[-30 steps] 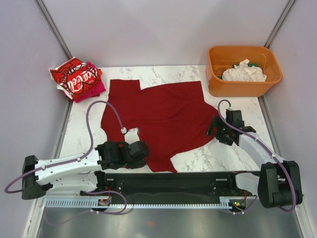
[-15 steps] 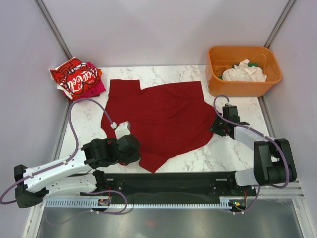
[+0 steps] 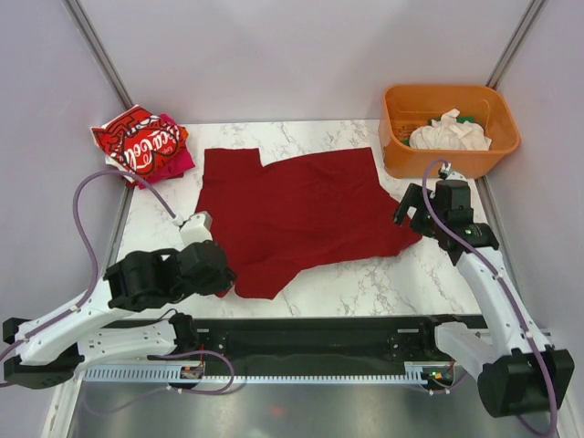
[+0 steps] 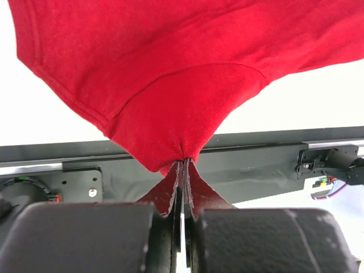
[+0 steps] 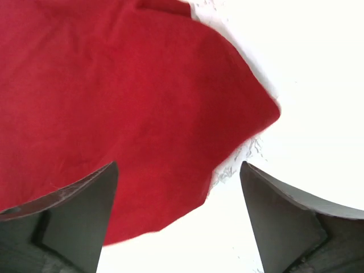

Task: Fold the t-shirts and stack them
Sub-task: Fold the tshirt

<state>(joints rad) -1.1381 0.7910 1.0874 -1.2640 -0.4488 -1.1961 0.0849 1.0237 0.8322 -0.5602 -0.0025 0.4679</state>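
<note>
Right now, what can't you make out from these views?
- Top view: how many shirts lie under the lettered red tee; it covers the stack.
- Top view: the green scrap in the orange tub, too small to name.
- Top view: the left claw tips, hidden under its wrist; its wrist view shows it shut on the dark red tee.
- Right wrist view: whether the open right claw touches that tee.

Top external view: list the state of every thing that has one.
Plain dark red cloth t-shirt, spread unfolded, near corner pinched.
Bright red lettered cloth t-shirt, folded, atop the magenta cloth t-shirt.
White cloth t-shirt, crumpled in the orange plastic tub.
Left tool, shut on the dark red t-shirt.
Right tool, open over that t-shirt's right edge.
</note>
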